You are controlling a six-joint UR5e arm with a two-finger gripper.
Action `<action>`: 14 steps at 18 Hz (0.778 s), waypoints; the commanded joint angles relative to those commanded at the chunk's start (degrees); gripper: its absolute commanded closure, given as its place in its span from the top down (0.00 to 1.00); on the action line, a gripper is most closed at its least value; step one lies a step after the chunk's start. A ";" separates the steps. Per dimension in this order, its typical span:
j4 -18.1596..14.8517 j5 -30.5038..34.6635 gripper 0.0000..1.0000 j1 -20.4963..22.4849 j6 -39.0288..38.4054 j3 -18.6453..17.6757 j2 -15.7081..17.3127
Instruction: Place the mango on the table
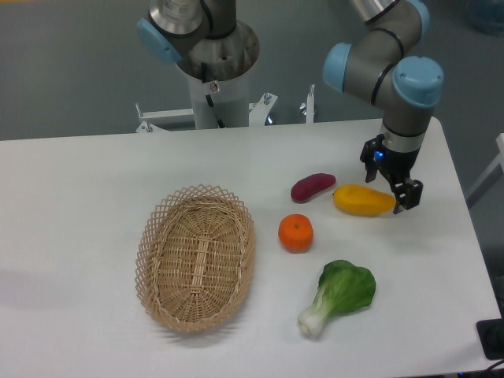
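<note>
The mango [363,200] is yellow-orange, long and oval, lying flat on the white table [94,181] beside the purple sweet potato [313,187]. The gripper [398,189] stands open at its right end, holding nothing.

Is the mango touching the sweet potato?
Apart. The camera shows a strip of white table between the mango and sweet potato.

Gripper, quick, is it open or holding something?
Gripper: open, holding nothing; the mango lies on the table beside it.
</note>
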 joint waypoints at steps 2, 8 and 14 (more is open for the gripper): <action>-3.43 -0.09 1.00 -0.79 -2.80 3.34 0.26; -15.82 -1.76 1.00 -1.59 -9.58 16.69 -0.26; -20.67 -4.04 1.00 -0.19 -10.55 23.48 -1.05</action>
